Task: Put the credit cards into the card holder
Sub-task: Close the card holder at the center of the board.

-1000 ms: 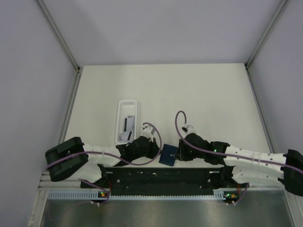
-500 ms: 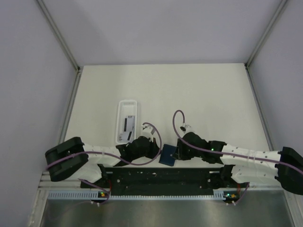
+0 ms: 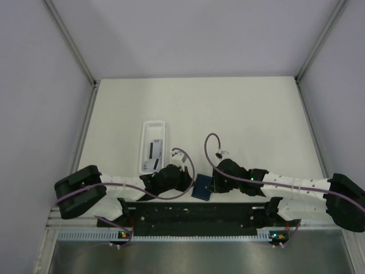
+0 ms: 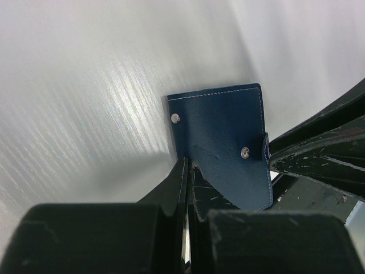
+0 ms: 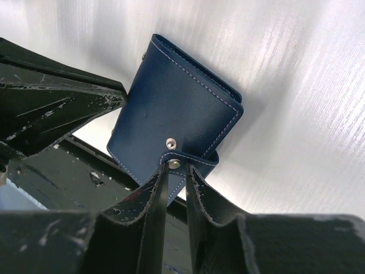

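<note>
The dark navy card holder (image 3: 202, 186) lies at the table's near edge between my two grippers. In the left wrist view my left gripper (image 4: 187, 166) is shut on the near edge of the card holder (image 4: 222, 131), which shows two pale snap studs. In the right wrist view my right gripper (image 5: 174, 169) is slightly open at the snap strap of the card holder (image 5: 177, 108), and the holder is folded closed. From above, the left gripper (image 3: 188, 181) is just left of the holder and the right gripper (image 3: 213, 184) just right of it. The credit cards (image 3: 153, 150) lie in the white tray.
The long white tray (image 3: 145, 142) stands behind and left of my left gripper. The black base rail (image 3: 194, 214) runs just in front of the card holder. Grey walls close in the table at the left, right and back.
My right arm has shifted a little to the left, with its wrist closer in on the card holder. The left arm and the card holder have stayed put.
</note>
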